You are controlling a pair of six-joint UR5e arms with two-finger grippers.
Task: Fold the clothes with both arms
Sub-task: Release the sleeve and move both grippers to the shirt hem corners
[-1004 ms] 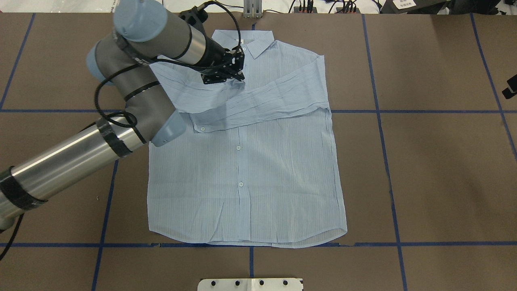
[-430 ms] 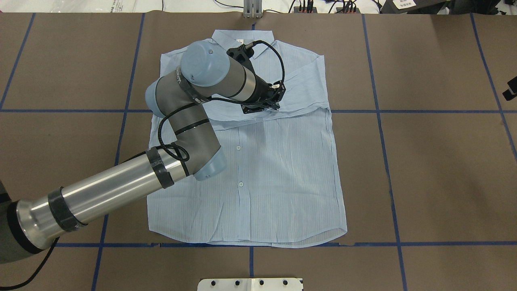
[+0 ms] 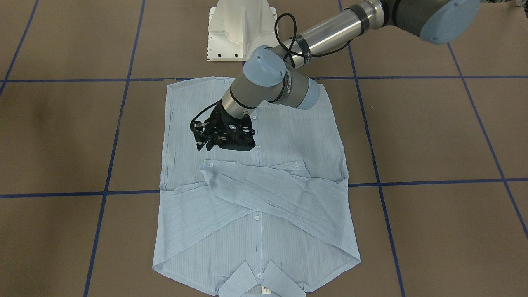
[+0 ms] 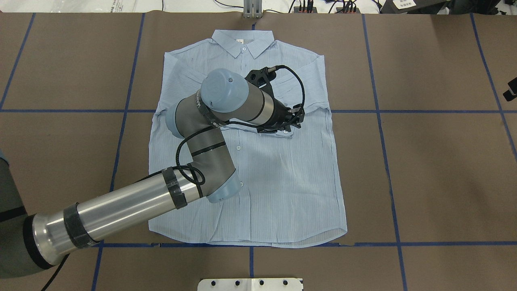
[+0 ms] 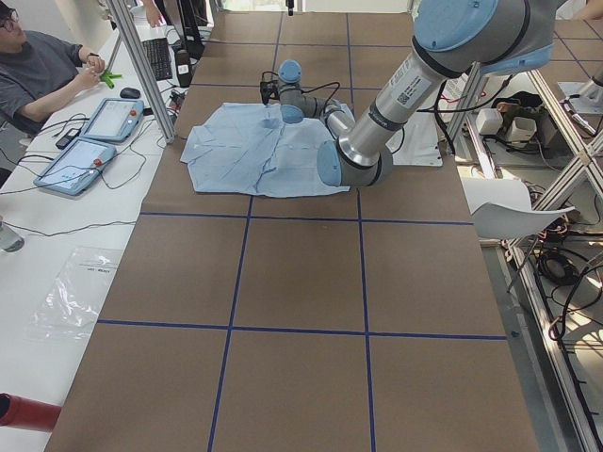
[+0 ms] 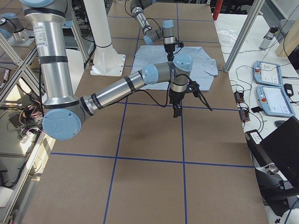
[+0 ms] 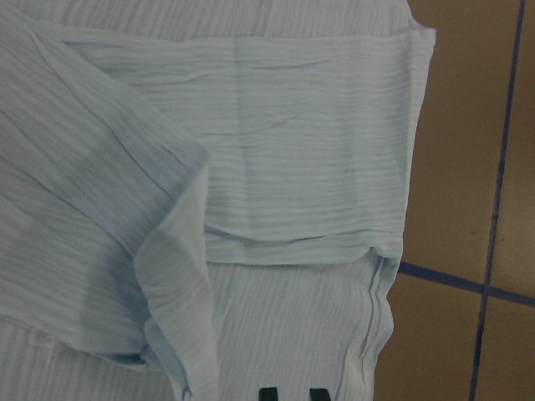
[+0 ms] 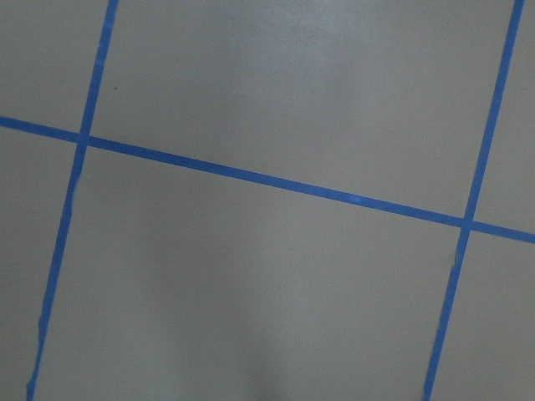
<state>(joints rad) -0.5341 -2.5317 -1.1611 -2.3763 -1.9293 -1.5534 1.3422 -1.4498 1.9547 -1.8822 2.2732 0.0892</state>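
The light-blue shirt (image 4: 278,186) lies flat and buttoned on the brown table, its collar (image 4: 242,40) at the far edge. Both sleeves (image 3: 264,185) lie crossed over the chest. My left gripper (image 4: 294,121) hovers just above the shirt near the end of the folded sleeve, also seen in the front view (image 3: 203,142). Its fingertips (image 7: 267,393) stand slightly apart with no cloth between them. My right gripper (image 6: 176,111) hangs over bare table far to the right of the shirt. Only a sliver of it shows at the overhead view's edge (image 4: 509,89), and I cannot tell its state.
Blue tape lines (image 4: 379,111) grid the table (image 4: 436,173). The white pedestal base (image 3: 241,31) sits at the robot's edge. Cables and plugs (image 4: 323,6) lie beyond the far edge. An operator (image 5: 38,56) and two tablets (image 5: 94,141) are off the table's far side.
My left gripper has swung right and towards the robot, carrying the sleeve across the chest. The sleeve now lies flat on the shirt, free of the fingers.
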